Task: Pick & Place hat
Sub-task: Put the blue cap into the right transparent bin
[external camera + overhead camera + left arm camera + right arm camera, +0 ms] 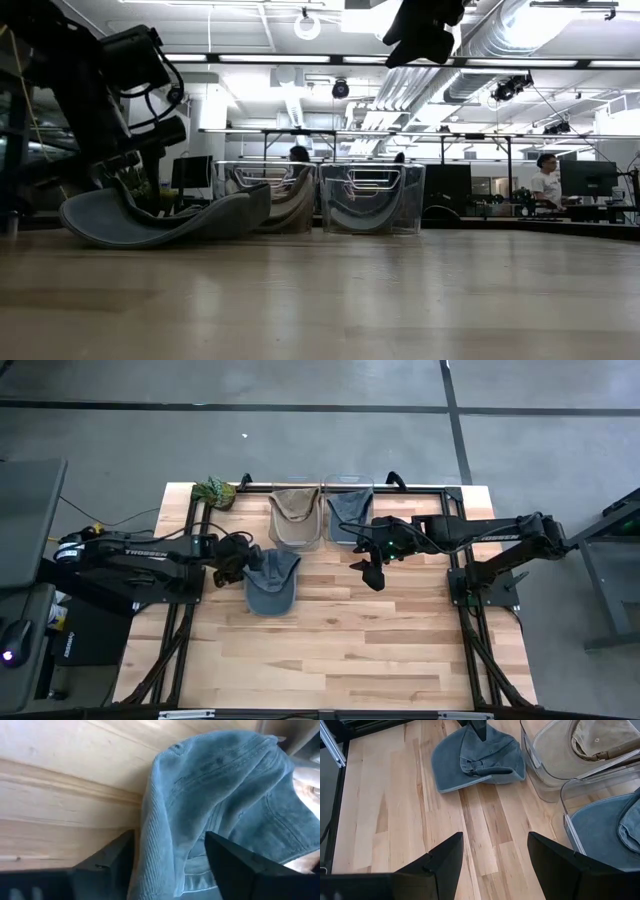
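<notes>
The blue-grey denim cap (271, 582) lies on the light wooden slatted table (330, 650), left of the middle, its brim toward the near edge. The left claw (243, 560) is low at the cap's left side, and its dark fingers (107, 857) stand apart on either side of a raised fold of the crown; whether they press the fabric cannot be told. In the low view the cap's edge nearest that claw curls up off the table. The right claw (374, 575) hangs above the table to the right of the cap, well apart from it, fingers spread wide and holding nothing. Farther back, two clear plastic bins stand side by side: the left bin (296, 520) holds a tan cap (294, 508), the right bin (349, 512) a blue cap (350, 508). A green camouflage cap (214, 492) sits at the far left corner.
</notes>
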{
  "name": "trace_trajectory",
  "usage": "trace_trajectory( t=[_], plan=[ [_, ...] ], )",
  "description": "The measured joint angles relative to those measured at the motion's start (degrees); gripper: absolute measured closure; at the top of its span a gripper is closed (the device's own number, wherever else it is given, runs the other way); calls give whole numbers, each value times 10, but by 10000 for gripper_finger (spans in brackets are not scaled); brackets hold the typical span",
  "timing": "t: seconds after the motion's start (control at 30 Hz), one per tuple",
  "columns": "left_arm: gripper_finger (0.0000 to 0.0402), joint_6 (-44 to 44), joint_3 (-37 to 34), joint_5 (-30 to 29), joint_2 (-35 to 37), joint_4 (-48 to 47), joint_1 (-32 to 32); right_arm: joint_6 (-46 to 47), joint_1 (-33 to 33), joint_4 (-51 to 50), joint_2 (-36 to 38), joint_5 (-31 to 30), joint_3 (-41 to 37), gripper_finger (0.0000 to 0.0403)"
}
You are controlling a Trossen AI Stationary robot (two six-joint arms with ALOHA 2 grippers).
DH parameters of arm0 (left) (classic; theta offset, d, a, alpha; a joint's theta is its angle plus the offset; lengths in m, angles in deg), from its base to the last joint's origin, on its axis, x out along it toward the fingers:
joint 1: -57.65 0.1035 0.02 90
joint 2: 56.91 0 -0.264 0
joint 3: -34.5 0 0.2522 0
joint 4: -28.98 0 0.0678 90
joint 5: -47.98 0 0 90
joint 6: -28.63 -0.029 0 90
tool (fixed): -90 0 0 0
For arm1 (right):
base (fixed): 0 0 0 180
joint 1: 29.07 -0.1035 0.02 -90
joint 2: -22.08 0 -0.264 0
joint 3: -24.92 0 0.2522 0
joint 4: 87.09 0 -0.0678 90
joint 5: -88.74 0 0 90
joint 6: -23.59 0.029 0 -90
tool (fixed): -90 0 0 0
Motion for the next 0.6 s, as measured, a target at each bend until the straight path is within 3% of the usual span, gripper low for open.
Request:
trace_trajectory(
  t=[0.23, 0.4, 0.6],
  plan=[
    [281, 0, 0, 21, 0, -3, 3, 0, 0, 0, 0, 0, 0, 187],
    [382, 0, 0, 28, 0, -17, 3, 0, 0, 0, 0, 0, 0, 187],
    [398, -5, 0, 36, 0, -30, 3, 1, 0, 0, 0, 0, 0, 187]
  ],
)
